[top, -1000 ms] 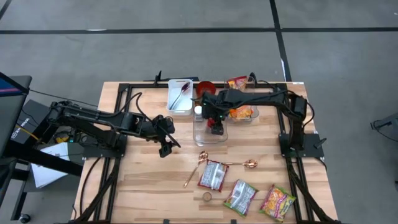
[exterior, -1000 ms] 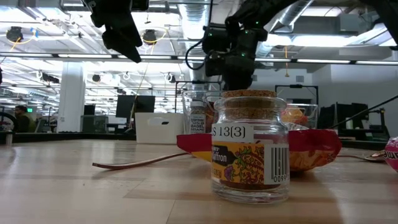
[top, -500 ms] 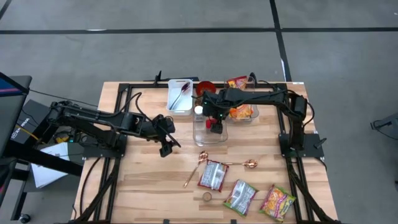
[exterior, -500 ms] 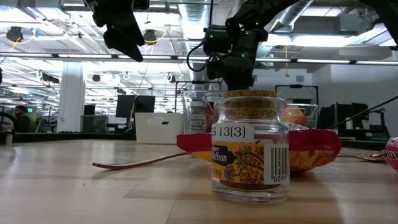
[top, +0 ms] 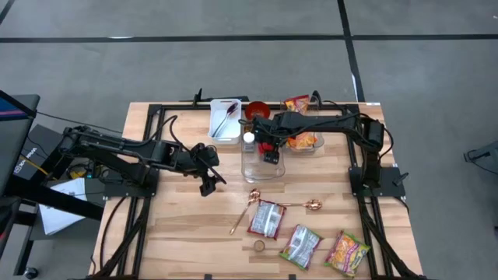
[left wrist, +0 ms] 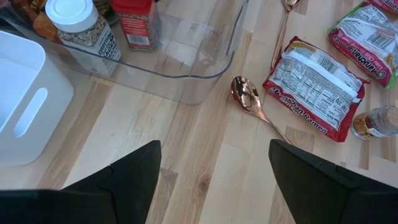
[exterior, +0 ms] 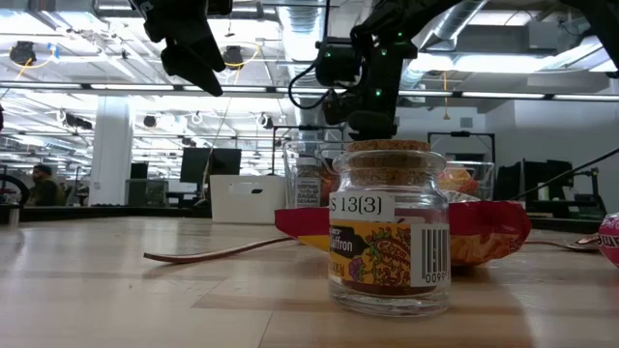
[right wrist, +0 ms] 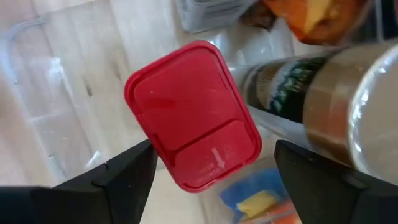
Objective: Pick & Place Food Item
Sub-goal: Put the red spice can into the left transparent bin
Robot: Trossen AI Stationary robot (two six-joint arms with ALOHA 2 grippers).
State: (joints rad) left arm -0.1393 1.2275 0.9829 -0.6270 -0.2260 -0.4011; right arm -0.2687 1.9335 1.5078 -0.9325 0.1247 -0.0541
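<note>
Hovering over the clear bin (top: 263,159) at the back of the table (top: 179,233), the right gripper (top: 268,152) is holding its fingers spread apart, gripping nothing. Directly beneath it, a red-capped spice container (right wrist: 193,115) is standing upright inside that bin, next to a white-capped jar (left wrist: 78,28). The left gripper (top: 208,183) is waiting above bare wood left of the bin, fingers apart and empty.

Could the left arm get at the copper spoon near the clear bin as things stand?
Probably yes. The left end effector is open and hangs above bare table beside the clear bin; the copper spoon lies flat ahead of it with nothing over it.
</note>
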